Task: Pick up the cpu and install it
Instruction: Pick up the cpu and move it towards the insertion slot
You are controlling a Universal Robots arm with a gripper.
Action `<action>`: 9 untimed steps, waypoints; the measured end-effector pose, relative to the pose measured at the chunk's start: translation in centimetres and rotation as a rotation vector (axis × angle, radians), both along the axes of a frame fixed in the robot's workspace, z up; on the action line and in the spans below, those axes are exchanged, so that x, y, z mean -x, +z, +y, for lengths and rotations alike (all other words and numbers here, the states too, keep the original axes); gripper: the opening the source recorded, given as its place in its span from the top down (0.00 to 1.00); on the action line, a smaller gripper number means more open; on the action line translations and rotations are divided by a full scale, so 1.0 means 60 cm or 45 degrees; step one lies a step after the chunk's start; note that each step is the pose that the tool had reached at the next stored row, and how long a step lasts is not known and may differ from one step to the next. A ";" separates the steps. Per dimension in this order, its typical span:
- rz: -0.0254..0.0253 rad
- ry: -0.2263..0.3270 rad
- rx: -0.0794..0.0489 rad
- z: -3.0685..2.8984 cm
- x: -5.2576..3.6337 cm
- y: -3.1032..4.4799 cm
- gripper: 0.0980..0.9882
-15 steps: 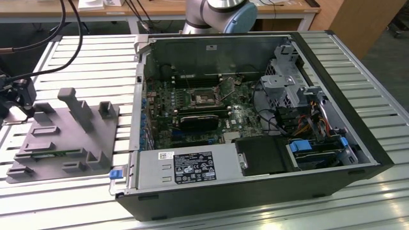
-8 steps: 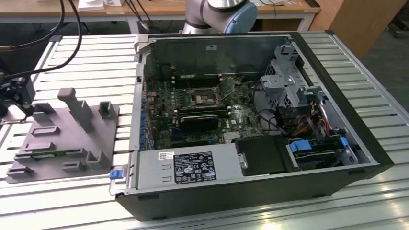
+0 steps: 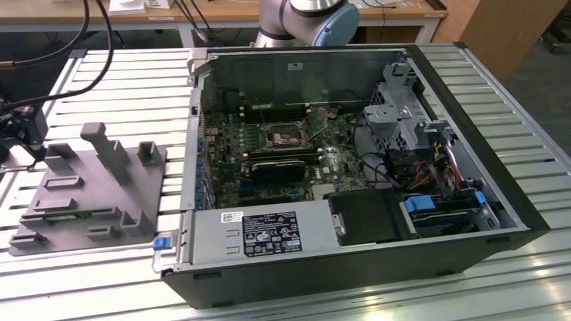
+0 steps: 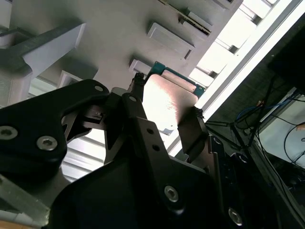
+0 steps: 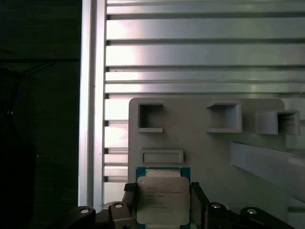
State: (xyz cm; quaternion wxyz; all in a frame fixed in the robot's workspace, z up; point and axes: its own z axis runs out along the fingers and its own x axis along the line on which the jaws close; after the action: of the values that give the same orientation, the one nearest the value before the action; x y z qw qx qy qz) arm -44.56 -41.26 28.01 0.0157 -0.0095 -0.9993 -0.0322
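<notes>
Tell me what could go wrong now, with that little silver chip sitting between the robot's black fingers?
1. The gripper seems to pinch the cpu only by two thin edges, so it could slip or tilt.
2. The socket lies low inside the computer case, beside cables and a metal cage; the gripper might bump them.
3. A crooked cpu might damage the socket.

The matte black tool [image 4: 167, 95] carries silver screws [image 4: 46, 142]; the arm [image 3: 303, 13] is silver, blue-capped.

Grey fixture block [image 3: 89, 194] lies beside open computer case [image 3: 357, 267].
</notes>
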 end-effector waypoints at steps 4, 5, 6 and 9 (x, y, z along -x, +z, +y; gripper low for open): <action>-0.0003 0.000 0.000 0.0000 0.000 0.004 0.51; -0.0002 0.000 0.000 0.0000 0.000 0.005 0.51; -0.0002 0.000 0.000 0.0001 0.000 0.006 0.51; -0.0003 0.000 0.000 0.0000 0.000 0.008 0.51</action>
State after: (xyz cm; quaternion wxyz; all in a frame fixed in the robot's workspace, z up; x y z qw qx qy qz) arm -44.56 -41.26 28.52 0.0156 -0.0095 -0.9993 -0.0323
